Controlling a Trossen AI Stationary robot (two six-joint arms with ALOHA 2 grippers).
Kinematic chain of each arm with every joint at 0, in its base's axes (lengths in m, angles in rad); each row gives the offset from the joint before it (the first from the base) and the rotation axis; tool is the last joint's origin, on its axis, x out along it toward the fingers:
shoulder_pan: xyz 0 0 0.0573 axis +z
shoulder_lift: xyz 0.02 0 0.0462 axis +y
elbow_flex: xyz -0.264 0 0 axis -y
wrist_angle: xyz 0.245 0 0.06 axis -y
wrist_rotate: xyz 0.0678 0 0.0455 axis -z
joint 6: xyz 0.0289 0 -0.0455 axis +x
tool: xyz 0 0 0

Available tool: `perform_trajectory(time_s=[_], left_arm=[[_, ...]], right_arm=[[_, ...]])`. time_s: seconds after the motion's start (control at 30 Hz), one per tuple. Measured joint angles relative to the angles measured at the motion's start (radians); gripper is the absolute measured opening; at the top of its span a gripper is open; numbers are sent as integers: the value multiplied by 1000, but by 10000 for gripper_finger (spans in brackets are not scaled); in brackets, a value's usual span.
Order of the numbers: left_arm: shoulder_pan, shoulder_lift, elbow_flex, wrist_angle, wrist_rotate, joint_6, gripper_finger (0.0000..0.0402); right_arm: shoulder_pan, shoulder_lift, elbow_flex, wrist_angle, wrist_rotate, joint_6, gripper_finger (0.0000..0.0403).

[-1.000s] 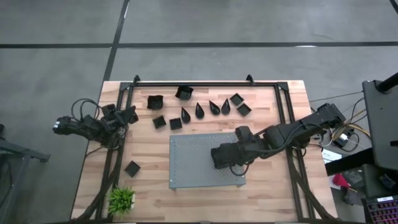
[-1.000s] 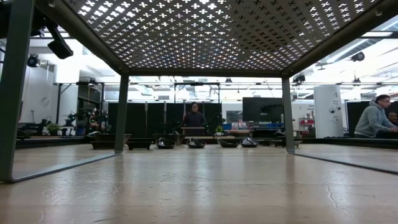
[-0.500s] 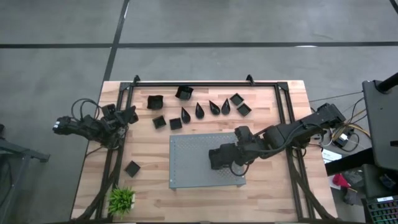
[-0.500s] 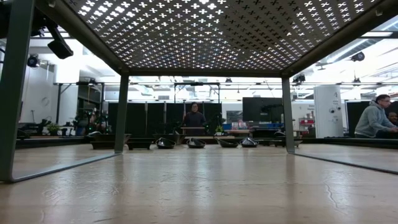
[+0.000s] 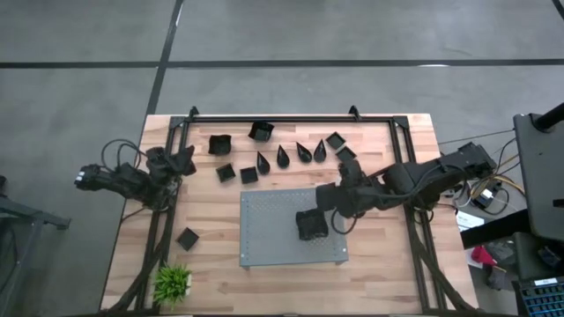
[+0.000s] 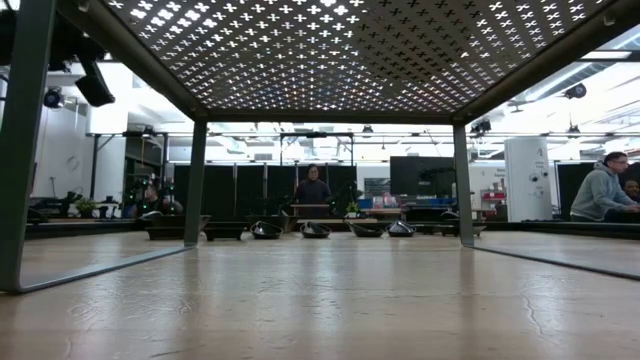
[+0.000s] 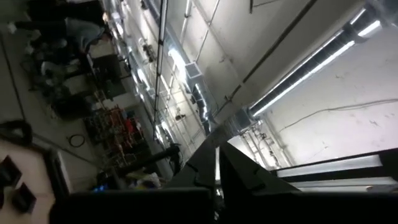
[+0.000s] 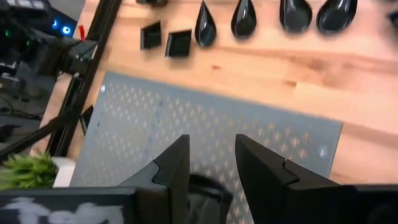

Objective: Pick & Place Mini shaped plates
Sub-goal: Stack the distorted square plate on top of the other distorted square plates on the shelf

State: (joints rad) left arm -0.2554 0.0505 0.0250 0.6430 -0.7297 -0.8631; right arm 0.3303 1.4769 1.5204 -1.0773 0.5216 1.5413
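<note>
Plate on board: you have one square mini plate [image 5: 311,225] sitting on the grey perforated board [image 5: 269,231], right of its middle.
Other plates: four teardrop plates [image 5: 283,157] and several square plates [image 5: 249,174] lie in a loose row on the wooden surface [image 5: 379,273] beyond the board; one square plate [image 5: 187,238] sits alone near the left rail.
Right hand [image 8: 210,163]: released, fingers [image 8: 175,165] apart, above the board just right of and beyond the placed plate.
Left hand [image 5: 182,163]: parked at the surface's left edge; it is nearly shut and empty.
Plant [image 5: 173,283]: near-left corner.
</note>
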Motion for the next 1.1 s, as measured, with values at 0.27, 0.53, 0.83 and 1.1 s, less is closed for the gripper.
perform_trajectory(time_s=[0.27, 0.53, 0.83, 1.1], left_arm=[[0, 120, 10, -108, 27, -232, 130], [25, 218, 195, -549, 39, -366, 138], [139, 405, 449, -1060, 222, -418, 138], [363, 550, 560, -1144, 323, -370, 137]], right_arm=[[-83, -3, 0, 49, 5, -94, 113], [-158, -17, 0, 96, 2, -195, 104], [-210, -31, 0, 107, 2, -335, 92], [-215, -43, 0, 110, -27, -451, 81]])
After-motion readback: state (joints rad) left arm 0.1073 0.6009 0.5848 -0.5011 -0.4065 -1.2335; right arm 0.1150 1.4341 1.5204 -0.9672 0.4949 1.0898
